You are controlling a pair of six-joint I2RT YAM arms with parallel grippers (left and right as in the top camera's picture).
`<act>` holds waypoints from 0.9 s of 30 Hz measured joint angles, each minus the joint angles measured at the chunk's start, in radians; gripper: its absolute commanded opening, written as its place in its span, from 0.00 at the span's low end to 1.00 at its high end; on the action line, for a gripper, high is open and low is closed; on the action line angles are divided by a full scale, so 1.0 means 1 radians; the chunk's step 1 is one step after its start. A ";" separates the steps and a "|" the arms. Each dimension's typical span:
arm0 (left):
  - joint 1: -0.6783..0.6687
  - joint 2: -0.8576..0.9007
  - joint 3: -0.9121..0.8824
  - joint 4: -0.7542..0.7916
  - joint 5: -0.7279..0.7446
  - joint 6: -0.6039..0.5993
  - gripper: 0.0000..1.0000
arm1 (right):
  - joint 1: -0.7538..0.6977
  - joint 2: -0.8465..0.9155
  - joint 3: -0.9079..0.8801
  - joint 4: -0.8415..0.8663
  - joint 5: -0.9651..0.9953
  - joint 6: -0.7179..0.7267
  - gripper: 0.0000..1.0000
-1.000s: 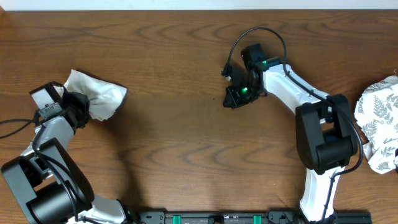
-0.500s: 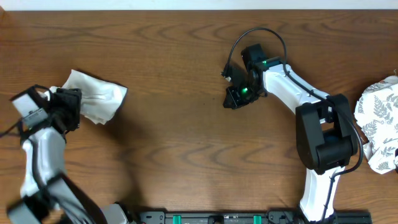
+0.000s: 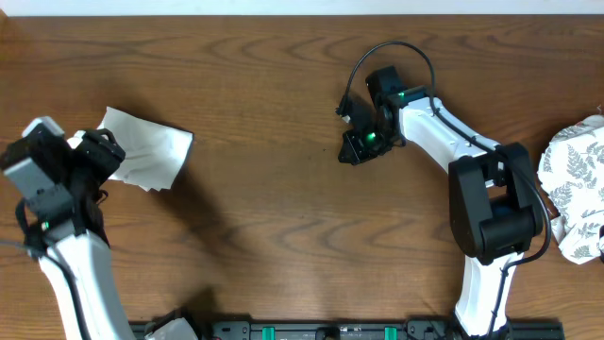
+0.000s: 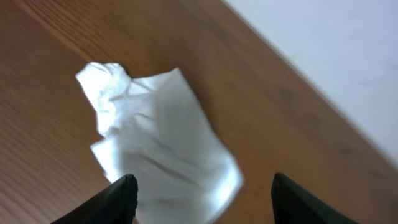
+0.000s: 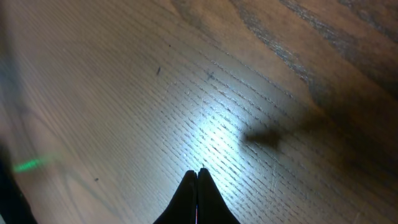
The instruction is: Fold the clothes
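Table: we record brown wood with long flowing grain; a pale plain wall rises beyond its far edge

The clothes: one white garment of soft fabric, crumpled into a loose irregular heap with creased folds, lying near the left edge of the table, towards the far side

Left end effector: jaws spread wide and gripping nothing; in the wrist view its two dark fingers flank the near edge of the heap; we cannot tell whether they touch the fabric

Right end effector: jaws pressed together to a narrow point and empty, poised over bare wood around the middle of the table, towards the far edge

Patterned cloth: white with grey fern leaves, bunched at the right edge of the table
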 measured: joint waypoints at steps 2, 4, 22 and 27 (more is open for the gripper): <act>0.000 0.098 0.001 0.049 -0.014 0.069 0.69 | 0.000 0.000 0.000 0.000 0.000 0.014 0.01; 0.000 0.202 0.001 0.105 -0.020 0.119 0.68 | 0.000 0.000 0.000 0.000 -0.003 0.031 0.01; -0.001 0.512 0.023 0.135 -0.088 0.215 0.74 | 0.000 -0.005 0.000 -0.008 -0.011 0.129 0.02; -0.009 0.230 0.055 0.006 -0.072 0.203 0.80 | -0.001 -0.086 0.000 -0.002 0.091 0.139 0.34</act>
